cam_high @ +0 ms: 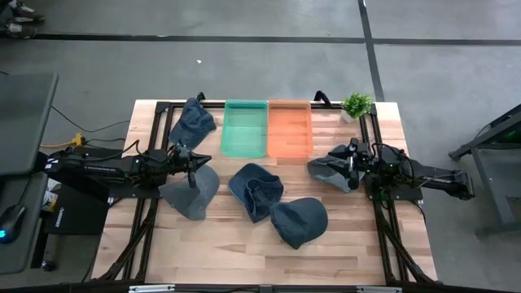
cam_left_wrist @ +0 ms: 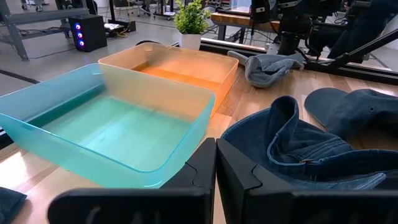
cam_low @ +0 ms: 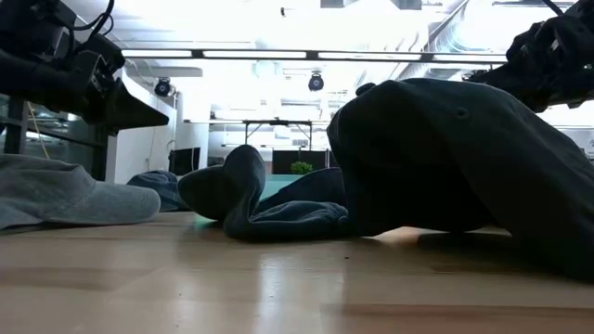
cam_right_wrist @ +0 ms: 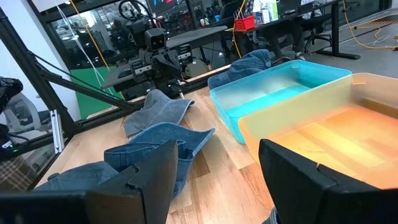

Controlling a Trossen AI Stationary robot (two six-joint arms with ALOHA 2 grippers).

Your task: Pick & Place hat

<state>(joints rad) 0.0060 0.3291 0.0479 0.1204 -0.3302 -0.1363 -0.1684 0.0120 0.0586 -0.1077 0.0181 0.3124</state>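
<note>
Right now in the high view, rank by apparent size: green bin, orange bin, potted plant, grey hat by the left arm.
1. Grey hat, about the bins' size, roughly largest.
2. Green bin and orange bin: look alike, so no ranking between them.
3. Potted plant, clearly smallest.

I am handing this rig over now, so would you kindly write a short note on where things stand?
Left gripper: shut, empty, over the grey hat at the table's left.
Right gripper: open, empty, above another grey hat at the right.
Other hats: a denim hat beside the green bin, two more mid-table and.
Done: nothing; the green bin and the orange bin are both empty.
Left: all five hats.
</note>
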